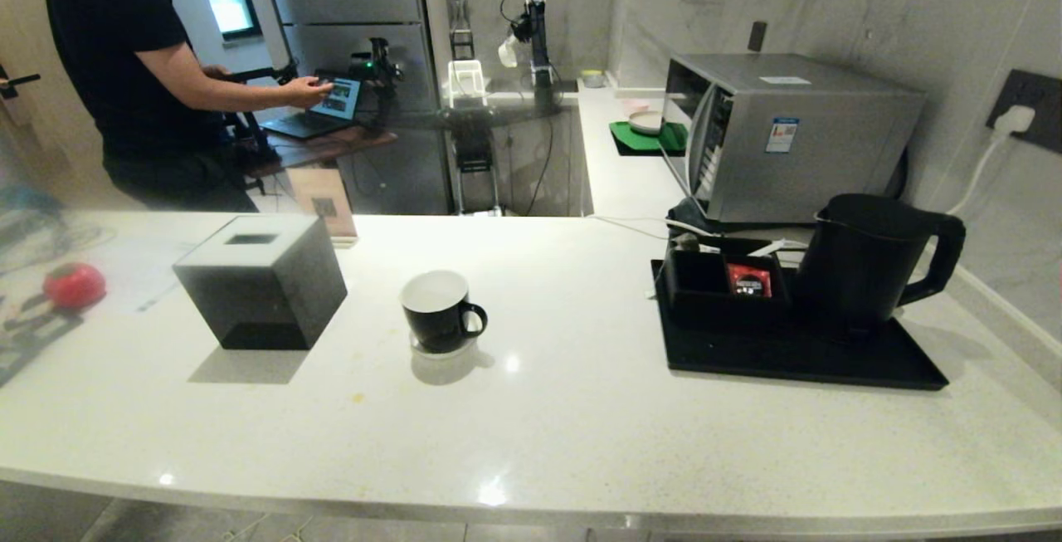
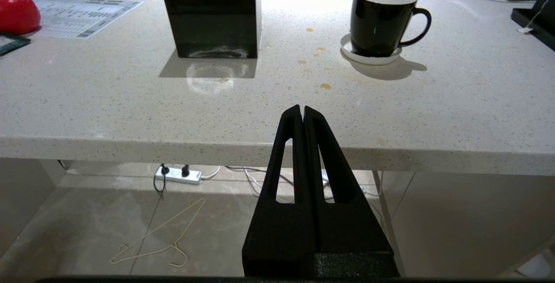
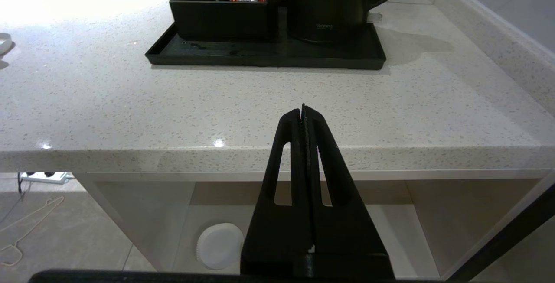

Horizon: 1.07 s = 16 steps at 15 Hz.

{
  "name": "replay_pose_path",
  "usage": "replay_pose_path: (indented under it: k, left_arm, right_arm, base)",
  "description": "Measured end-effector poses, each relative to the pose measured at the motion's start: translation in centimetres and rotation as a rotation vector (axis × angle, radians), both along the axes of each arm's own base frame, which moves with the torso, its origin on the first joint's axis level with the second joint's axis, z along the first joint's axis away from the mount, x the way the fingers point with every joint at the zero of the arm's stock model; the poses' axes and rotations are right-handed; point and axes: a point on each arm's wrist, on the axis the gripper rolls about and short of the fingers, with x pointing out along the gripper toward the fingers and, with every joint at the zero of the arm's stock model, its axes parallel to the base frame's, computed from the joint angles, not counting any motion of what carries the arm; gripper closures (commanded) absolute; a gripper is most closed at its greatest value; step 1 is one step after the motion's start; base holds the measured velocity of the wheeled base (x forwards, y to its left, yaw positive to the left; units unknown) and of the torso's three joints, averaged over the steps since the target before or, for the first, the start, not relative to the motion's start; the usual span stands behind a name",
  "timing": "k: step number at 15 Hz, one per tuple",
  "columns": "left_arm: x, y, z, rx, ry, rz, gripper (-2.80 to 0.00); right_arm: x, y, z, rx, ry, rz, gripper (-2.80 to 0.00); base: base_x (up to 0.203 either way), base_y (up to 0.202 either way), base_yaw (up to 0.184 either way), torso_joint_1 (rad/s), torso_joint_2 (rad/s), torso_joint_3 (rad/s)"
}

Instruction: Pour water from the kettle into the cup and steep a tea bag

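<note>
The white speckled tabletop (image 1: pixel 581 409) has a curved front edge nearest the robot, and a broad bare stretch lies between that edge and everything standing on it. Both tools hang in front of and below the rim, outside the head view. The left tool (image 2: pixel 302 108) has its fingers pressed together, pointing toward the gap between the black cube box (image 1: pixel 261 289) and the cup (image 1: pixel 437 310). The right tool (image 3: pixel 303 108) is likewise pressed together and empty, pointing at the black tray (image 1: pixel 796 355).

The cup stands upright on its small white saucer (image 2: pixel 368 57), near the middle of the tabletop, mouth up, its loop handle pointing to the robot's right. The box stands to its left, well apart; open surface separates the cup from the tray on the right.

The kettle (image 1: pixel 871 264) stands upright on the tray's right half, handle pointing right toward the raised wall edge, spout toward the left. Just beside it on the tray, a divided black holder (image 1: pixel 722 280) carries a red packet (image 1: pixel 749 280). A microwave (image 1: pixel 788 135) stands behind the tray. A person (image 1: pixel 124 69) stands beyond the far edge, at the left.
</note>
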Motion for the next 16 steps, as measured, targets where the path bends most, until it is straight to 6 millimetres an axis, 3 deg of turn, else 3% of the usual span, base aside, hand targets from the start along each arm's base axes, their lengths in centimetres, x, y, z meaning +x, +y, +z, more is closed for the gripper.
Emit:
replay_pose_path:
  k: [5,8,12,16]
  left_arm:
    - [0.0,0.0,0.0,0.0,0.0,0.0,0.0]
    - [0.0,0.0,0.0,0.0,0.0,0.0,0.0]
    - [0.0,0.0,0.0,0.0,0.0,0.0,0.0]
    - [0.0,0.0,0.0,0.0,0.0,0.0,0.0]
  right_arm:
    - [0.3,0.0,0.3,0.005,0.026,-0.004,0.0]
    - [1.4,0.0,2.1,0.036,0.05,-0.04,0.0]
    - [4.5,-0.6,5.2,0.091,0.103,-0.25,0.0]
    - [8.8,-2.6,8.8,0.129,0.185,-0.393,0.0]
  base:
    - [0.0,0.0,0.0,0.0,0.0,0.0]
    - [0.0,0.0,0.0,0.0,0.0,0.0]
    - [0.0,0.0,0.0,0.0,0.0,0.0]
    - [0.0,0.0,0.0,0.0,0.0,0.0]
